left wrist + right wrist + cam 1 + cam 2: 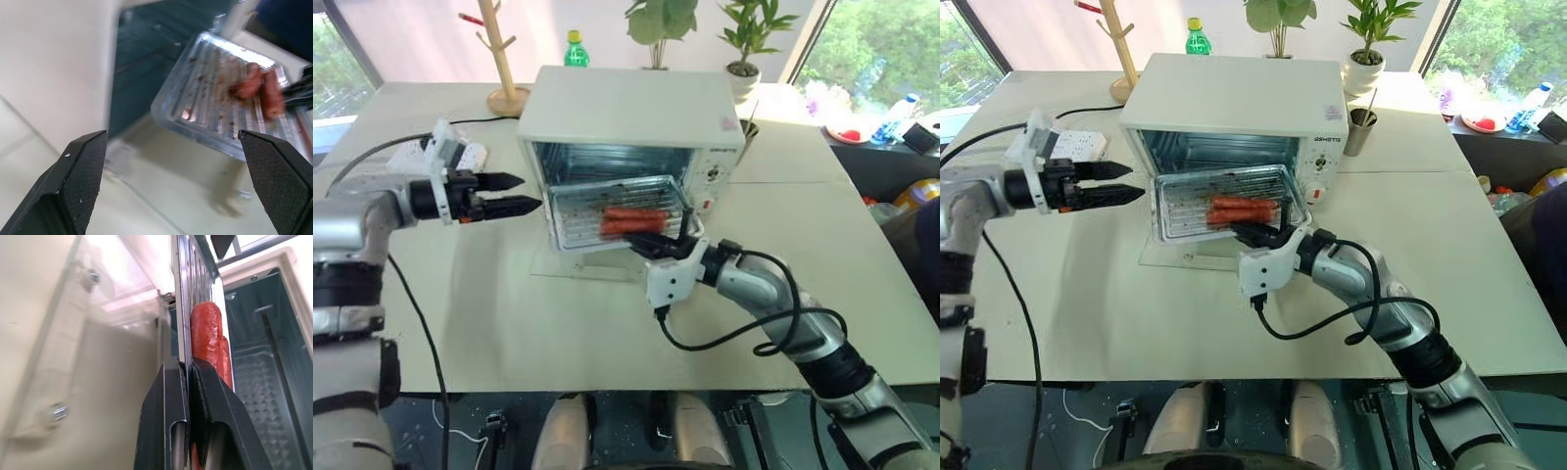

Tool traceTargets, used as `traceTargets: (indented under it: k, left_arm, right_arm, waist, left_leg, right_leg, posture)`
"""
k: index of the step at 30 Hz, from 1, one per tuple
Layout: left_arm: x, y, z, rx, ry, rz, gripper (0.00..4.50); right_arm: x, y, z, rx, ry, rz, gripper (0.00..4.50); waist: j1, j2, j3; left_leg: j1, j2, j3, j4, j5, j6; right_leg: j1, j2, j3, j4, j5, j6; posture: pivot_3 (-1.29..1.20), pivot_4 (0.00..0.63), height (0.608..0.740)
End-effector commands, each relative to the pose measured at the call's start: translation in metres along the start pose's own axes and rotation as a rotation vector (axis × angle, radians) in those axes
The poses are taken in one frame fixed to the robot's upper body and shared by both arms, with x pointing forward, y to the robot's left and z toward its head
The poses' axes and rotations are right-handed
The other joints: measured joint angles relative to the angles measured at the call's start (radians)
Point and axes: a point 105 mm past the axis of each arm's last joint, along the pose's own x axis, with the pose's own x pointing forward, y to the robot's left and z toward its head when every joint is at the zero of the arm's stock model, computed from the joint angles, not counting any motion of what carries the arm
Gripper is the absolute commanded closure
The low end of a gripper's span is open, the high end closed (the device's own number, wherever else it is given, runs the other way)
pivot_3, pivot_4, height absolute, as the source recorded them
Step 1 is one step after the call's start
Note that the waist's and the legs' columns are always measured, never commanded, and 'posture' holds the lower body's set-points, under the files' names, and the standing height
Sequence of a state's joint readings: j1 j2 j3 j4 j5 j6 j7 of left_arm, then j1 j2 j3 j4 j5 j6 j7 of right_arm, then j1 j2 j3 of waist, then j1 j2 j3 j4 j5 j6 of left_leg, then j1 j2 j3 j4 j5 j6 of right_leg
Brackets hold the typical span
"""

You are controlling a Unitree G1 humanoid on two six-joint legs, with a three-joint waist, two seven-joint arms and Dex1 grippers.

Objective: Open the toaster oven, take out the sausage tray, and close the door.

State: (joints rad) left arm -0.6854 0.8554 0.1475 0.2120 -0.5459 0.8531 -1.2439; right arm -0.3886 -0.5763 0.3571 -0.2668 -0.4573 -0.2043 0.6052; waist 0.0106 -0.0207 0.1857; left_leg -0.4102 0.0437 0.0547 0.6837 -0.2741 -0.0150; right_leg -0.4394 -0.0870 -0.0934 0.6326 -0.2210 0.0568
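- Sausage tray [617,213] with its reddish sausages juts from the mouth of the white toaster oven [631,122], above the lowered glass door [582,264].
- Right tool [651,245] is clamped on the tray's front rim.
- Left tool [514,194] hangs beside the oven, fingers spread apart over the tabletop [509,323].

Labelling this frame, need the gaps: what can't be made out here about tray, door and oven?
- Tray: head views, near edge hidden behind the right gripper, shut on it.
- Sausages: left wrist view, blurred; count unclear.
- Door: head views, lying open under the tray, glass barely visible; handle not made out.
- Oven knobs: head views, too small to read.
- Left gripper: open, holds nothing.
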Motion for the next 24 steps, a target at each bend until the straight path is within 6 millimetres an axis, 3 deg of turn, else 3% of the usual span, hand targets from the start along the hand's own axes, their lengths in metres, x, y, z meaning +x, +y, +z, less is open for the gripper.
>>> traceTargets:
  k: [1, 7, 14, 24]
  left_arm:
    - [-0.015, -0.025, 0.012, -0.038, -0.05, -0.033, 0.0]
    - [-0.023, -0.054, -0.016, -0.193, -0.028, -0.052, 0.0]
    - [-0.021, -0.068, -0.042, -0.444, -0.085, -0.053, 0.0]
    - [0.013, -0.088, -0.065, -0.637, -0.11, -0.136, 0.0]
  right_arm:
    - [-0.014, -0.019, 0.004, -0.038, -0.02, -0.066, 4.43]
    - [-0.021, -0.014, 0.01, -0.11, -0.07, -0.018, 4.43]
    - [-0.025, -0.011, 0.015, -0.175, -0.124, 0.007, 4.43]
    - [-0.035, 0.0, 0.025, -0.192, -0.197, 0.052, 4.43]
  waist:
    - [-0.001, 0.0, 0.0]
    - [0.0, 0.0, 0.0]
    - [0.0, 0.0, 0.0]
    - [0.001, -0.001, -0.001]
  left_leg:
    - [0.0, 0.0, 0.0, 0.0, 0.0, 0.0]
    - [0.001, 0.001, -0.001, 0.0, 0.0, -0.001]
    - [0.003, 0.002, -0.002, 0.0, 0.001, -0.001]
    - [0.006, 0.001, -0.004, 0.0, 0.001, -0.002]
  right_leg:
    - [0.0, 0.0, 0.0, 0.0, 0.0, 0.0]
    - [0.001, 0.0, 0.0, 0.0, 0.0, 0.0]
    - [0.001, 0.0, 0.001, 0.001, 0.0, 0.0]
    - [0.005, 0.0, 0.001, 0.001, 0.0, 0.0]
  posture:
    - [0.0, 0.15, 0.717]
    - [0.0, 0.15, 0.717]
    - [0.0, 0.15, 0.717]
    - [0.0, 0.15, 0.717]
